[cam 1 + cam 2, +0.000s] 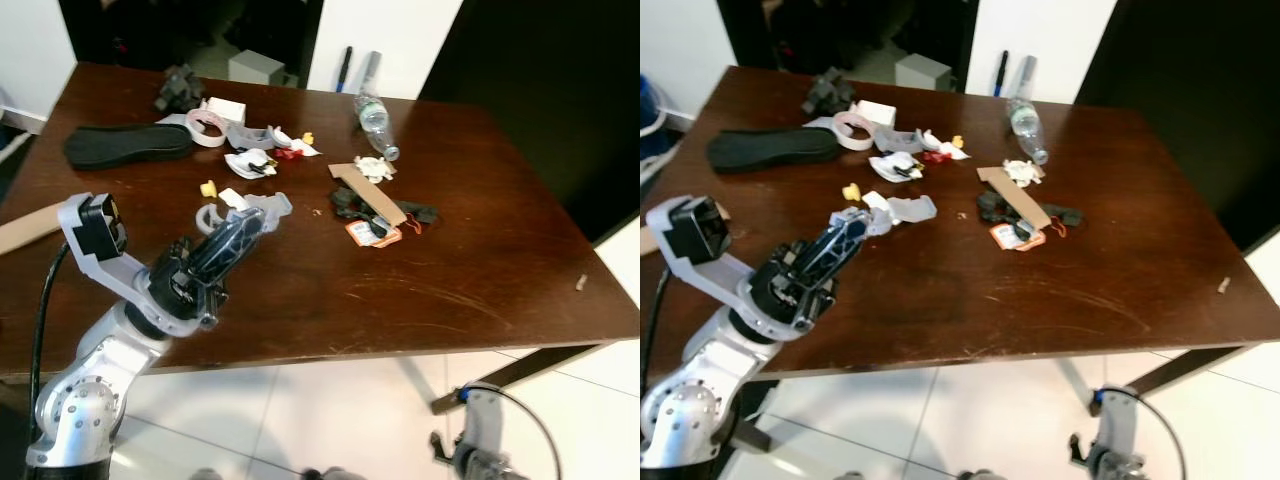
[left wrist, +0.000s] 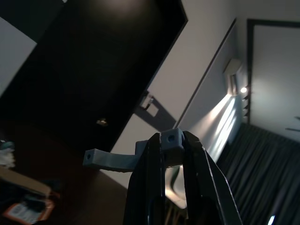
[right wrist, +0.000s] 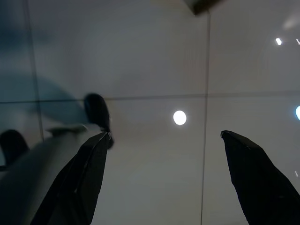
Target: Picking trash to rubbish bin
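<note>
— What do you hold?
— Your left gripper (image 2: 171,154) pinches one grey plastic bracket (image 2: 119,158) above the table (image 1: 450,290), its long arm sticking sideways. Your right gripper (image 3: 164,183) hangs spread.

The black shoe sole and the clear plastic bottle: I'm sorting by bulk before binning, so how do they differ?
The black shoe sole is flat, dark and opaque; the clear plastic bottle is rounded and see-through. The sole lies near the table's left edge, its length across the table; the bottle lies at the far edge, its length running toward the robot. Both rest on the tabletop, untouched by the left gripper.
</note>
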`<state>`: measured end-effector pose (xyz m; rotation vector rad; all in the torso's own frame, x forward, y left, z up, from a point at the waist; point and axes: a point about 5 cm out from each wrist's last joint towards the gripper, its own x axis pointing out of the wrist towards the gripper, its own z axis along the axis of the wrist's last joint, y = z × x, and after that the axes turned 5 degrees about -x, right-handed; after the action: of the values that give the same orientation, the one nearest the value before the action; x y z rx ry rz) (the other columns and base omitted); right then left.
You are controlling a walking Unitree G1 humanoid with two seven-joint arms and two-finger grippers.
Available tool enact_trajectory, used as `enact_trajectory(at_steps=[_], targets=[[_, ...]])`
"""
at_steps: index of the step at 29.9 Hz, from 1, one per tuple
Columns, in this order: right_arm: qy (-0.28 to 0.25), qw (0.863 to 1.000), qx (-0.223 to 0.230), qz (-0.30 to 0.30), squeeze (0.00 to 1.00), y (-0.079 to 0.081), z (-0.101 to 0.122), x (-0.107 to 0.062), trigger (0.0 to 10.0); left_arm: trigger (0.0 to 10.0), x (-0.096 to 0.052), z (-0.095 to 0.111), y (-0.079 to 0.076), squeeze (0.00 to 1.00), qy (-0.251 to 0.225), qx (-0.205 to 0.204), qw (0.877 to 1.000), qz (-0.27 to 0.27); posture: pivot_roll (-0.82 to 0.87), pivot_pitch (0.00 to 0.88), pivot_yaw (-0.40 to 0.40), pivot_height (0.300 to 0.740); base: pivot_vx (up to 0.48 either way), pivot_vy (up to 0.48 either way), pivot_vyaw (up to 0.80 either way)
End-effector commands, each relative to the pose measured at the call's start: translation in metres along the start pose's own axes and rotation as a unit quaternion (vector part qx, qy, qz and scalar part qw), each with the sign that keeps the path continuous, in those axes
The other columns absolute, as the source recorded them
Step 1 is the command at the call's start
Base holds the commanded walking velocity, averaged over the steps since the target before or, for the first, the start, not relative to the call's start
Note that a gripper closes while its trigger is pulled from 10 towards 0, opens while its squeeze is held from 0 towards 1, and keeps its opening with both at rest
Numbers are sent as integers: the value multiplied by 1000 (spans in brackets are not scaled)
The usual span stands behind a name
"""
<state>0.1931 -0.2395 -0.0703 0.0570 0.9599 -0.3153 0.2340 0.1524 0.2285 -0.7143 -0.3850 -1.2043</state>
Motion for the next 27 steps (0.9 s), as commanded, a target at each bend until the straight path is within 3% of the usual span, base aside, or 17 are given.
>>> enact_trajectory(at_steps=[1, 7, 8, 11, 12, 13, 15, 17, 18, 21, 22, 25, 27], targets=[[-1, 999, 12, -43, 0, -20, -1, -1, 10000, 10000, 0, -8, 1, 0, 19, -1, 1000, 10, 162, 120, -119, 740, 0, 0, 0], [13, 990, -7, -144, 0, -58, 4, -5, 10000, 10000, -4, -21, 9, 0, 50, 7, 997, 56, 160, 116, -120, 740, 0, 0, 0], [13, 990, -7, -144, 0, -58, 4, -5, 10000, 10000, -4, -21, 9, 0, 50, 7, 997, 56, 160, 116, -120, 740, 0, 0, 0], [30, 974, 16, -224, 0, -89, 2, -12, 10000, 10000, -9, -25, 19, 0, 71, 27, 992, 103, 162, 117, -121, 740, 0, 0, 0], [30, 974, 16, -224, 0, -89, 2, -12, 10000, 10000, -9, -25, 19, 0, 71, 27, 992, 103, 162, 117, -121, 740, 0, 0, 0], [30, 960, 31, -278, 0, -112, 5, -18, 10000, 10000, -14, -26, 22, 0, 83, 35, 988, 122, 163, 121, -120, 740, 0, 0, 0], [30, 960, 31, -278, 0, -112, 5, -18, 10000, 10000, -14, -26, 22, 0, 83, 35, 988, 122, 163, 121, -120, 740, 0, 0, 0], [25, 942, 46, -331, 0, -135, 11, -27, 10000, 10000, -20, -25, 22, 0, 86, 41, 987, 132, 164, 124, -117, 740, 0, 0, 0], [25, 942, 46, -331, 0, -135, 11, -27, 10000, 10000, -20, -25, 22, 0, 86, 41, 987, 132, 164, 124, -117, 740, 0, 0, 0], [8, 905, 78, -417, 0, -182, 31, -47, 10000, 10000, -26, -23, 21, 0, 89, 48, 984, 146, 174, 131, -112, 740, 0, 0, 0], [8, 905, 78, -417, 0, -182, 31, -47, 10000, 10000, -26, -23, 21, 0, 89, 48, 984, 146, 174, 131, -112, 740, 0, 0, 0], [-38, 874, 94, -475, 0, -212, 60, -66, 10000, 10000, -27, -23, 19, 0, 91, 52, 983, 149, 175, 139, -113, 740, 0, 0, 0], [-51, 868, 98, -485, 0, -216, 67, -70, 10000, 10000, -27, -23, 19, 0, 91, 52, 983, 150, 175, 139, -113, 740, 0, 0, 0]])
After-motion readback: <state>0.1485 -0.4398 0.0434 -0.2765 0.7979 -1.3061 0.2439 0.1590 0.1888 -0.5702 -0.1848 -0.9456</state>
